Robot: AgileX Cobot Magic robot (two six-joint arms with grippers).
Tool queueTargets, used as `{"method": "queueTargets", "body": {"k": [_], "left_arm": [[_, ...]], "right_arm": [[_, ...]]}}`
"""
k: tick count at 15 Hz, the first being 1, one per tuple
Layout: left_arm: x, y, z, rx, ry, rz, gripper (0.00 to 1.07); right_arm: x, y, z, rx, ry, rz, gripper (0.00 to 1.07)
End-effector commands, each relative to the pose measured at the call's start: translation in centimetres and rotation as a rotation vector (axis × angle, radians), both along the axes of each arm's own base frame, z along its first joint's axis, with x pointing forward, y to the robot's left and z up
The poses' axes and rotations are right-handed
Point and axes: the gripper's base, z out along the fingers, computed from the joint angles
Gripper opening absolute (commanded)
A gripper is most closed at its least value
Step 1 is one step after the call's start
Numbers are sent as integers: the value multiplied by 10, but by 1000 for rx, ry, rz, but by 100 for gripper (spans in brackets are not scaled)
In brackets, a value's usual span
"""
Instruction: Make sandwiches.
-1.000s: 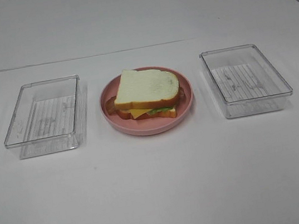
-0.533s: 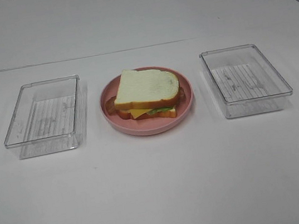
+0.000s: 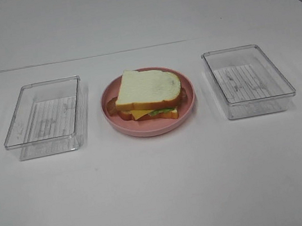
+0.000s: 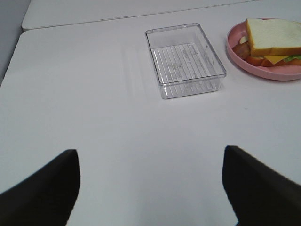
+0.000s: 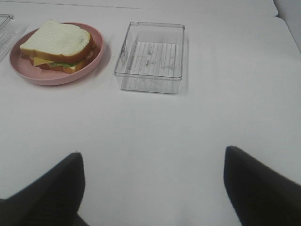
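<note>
From the high camera, the sandwich [image 3: 148, 96] sits stacked on the pink plate [image 3: 190, 106] at the middle of the white table [image 3: 162, 191]: a white bread slice on top, yellow cheese [image 3: 140, 113] and a bit of green lettuce [image 3: 164, 111] poking out at the near edge, bacon [image 3: 112, 108] showing at the left side, and a second slice underneath. One clear tray [image 3: 45, 117] lies to the left of the plate and another tray [image 3: 247, 80] to the right, each near the plate but not touching it. Neither of my arms shows in this view. Through my left wrist camera, my left gripper [image 4: 150, 188] hangs spread wide above bare table, grasping nothing, its two dark fingers [image 4: 40, 193] well apart; the left tray [image 4: 184, 59] and the plate [image 4: 244, 63] with the sandwich [image 4: 272, 41] lie beyond. Through my right wrist camera, my right gripper [image 5: 153, 188] is likewise spread wide and released over bare table, with the right tray [image 5: 150, 56] and the plated sandwich [image 5: 57, 45] ahead of it.
</note>
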Motion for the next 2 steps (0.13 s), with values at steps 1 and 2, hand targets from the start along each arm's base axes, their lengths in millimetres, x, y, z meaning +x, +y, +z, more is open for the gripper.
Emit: {"method": "queueTargets", "body": {"k": [1,2], "left_arm": [[-3,-1,0,-9,-31,0,79],[-3,-1,0,-9,-31,0,79]], "right_arm": [[-1,0,0,2,-19,-4,77],[-1,0,0,2,-19,-4,77]]}}
